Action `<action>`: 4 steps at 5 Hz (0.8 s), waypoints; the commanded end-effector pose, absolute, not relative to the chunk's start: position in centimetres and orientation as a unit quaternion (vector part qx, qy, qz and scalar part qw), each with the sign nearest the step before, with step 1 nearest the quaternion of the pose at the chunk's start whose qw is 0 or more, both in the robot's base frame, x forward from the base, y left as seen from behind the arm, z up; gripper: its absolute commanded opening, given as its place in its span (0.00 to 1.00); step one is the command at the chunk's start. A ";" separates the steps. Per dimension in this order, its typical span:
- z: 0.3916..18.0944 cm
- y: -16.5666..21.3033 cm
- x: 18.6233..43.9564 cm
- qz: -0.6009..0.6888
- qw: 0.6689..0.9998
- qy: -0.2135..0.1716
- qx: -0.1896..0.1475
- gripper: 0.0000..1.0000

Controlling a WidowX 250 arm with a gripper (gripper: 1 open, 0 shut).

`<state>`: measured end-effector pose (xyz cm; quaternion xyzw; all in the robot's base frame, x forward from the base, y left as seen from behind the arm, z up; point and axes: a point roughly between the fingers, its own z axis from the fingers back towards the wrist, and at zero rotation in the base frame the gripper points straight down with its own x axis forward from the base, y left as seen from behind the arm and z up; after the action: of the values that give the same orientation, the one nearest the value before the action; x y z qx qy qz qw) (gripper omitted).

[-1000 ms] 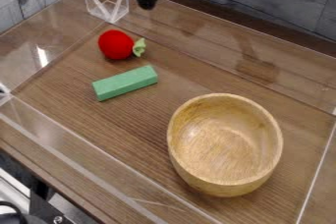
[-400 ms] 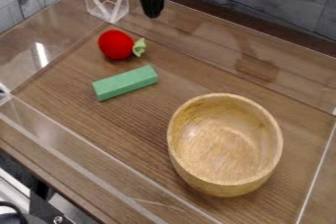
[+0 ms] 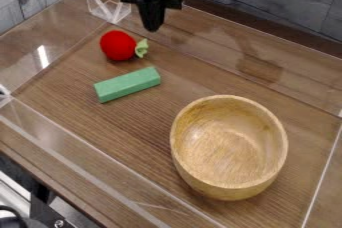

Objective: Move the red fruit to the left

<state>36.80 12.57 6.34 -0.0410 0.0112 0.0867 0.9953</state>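
Since the earlier frames, we see the hand (image 3: 155, 24) has come down from the top edge of the picture and now hangs low, just beside the red fruit (image 3: 119, 44), on the fruit's far right side. Nothing else has shifted: fruit, block and bowl lie where they lay.

In the single camera view, the hand points straight down with its fingers pressed together into one narrow dark tip, holding nothing. We judge that this closed shape is chosen for pushing rather than gripping: a slim tip set on the fruit's right flank can nudge it leftward across the desk (image 3: 227, 67). The tip is near the fruit's green stem but, as far as we can tell, not yet touching.

The fruit rests on the desk, apart from the green block (image 3: 127, 84), which lies just in front of it. The wooden bowl (image 3: 229, 145) sits well apart from the fruit, toward the near right, and out of any leftward path.
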 end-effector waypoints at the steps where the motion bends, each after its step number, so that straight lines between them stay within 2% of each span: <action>1: 7.3 13.8 37.3 0.069 0.997 -0.012 -0.030 0.00; 2: 6.9 14.0 37.3 0.050 0.998 -0.009 -0.030 0.00; 3: 6.8 14.1 37.2 0.032 0.999 -0.006 -0.032 1.00; 4: 6.7 14.3 37.0 0.014 0.999 -0.004 -0.034 1.00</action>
<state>36.32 13.52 5.09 -0.0458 0.0212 0.0141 0.9986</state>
